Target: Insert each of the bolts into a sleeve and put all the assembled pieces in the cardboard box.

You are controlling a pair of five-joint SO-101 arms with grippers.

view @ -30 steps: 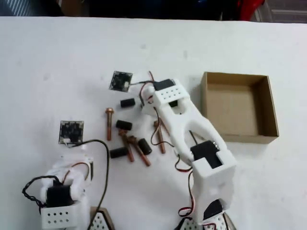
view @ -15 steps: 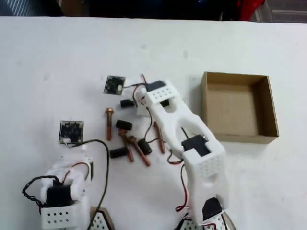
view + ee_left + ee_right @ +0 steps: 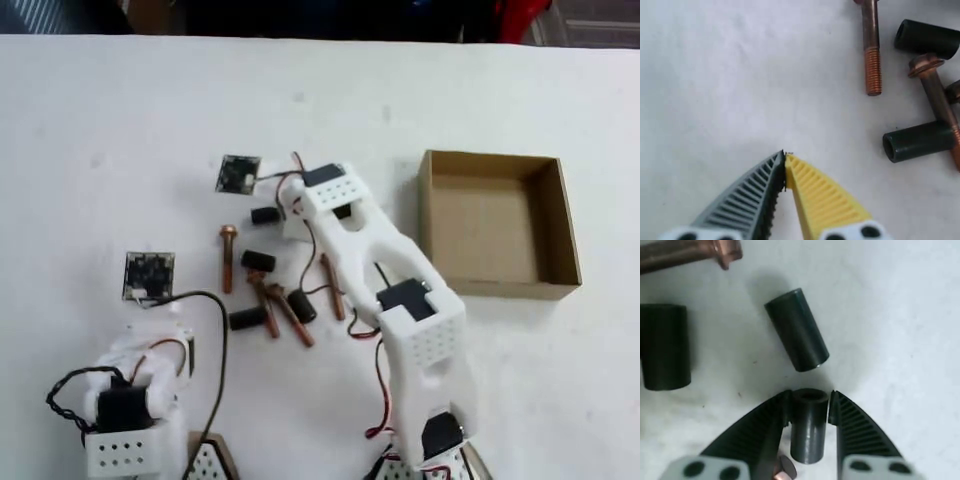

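My right gripper (image 3: 810, 399) is open around a black sleeve (image 3: 809, 427), and a copper bolt head (image 3: 783, 473) shows by the sleeve's near end. Just beyond the tips lies a loose sleeve (image 3: 796, 330), with another sleeve (image 3: 665, 346) and a bolt (image 3: 685, 253) farther off. In the high view the right arm (image 3: 350, 225) reaches over the scattered parts: sleeves (image 3: 265, 214) (image 3: 258, 261) (image 3: 302, 305) and copper bolts (image 3: 228, 257) (image 3: 333, 287). My left gripper (image 3: 785, 156) is shut and empty above bare table, short of a bolt (image 3: 871, 50) and a sleeve (image 3: 915, 141).
The open cardboard box (image 3: 490, 156) stands to the right of the right arm, with nothing in it. The left arm (image 3: 125, 405) sits folded at the near left edge. More bolts and a sleeve (image 3: 247, 319) lie crossed between the two arms.
The right arm has swung left, away from the box, and its gripper now sits beside the far sleeve. The left arm and the loose parts have not moved.
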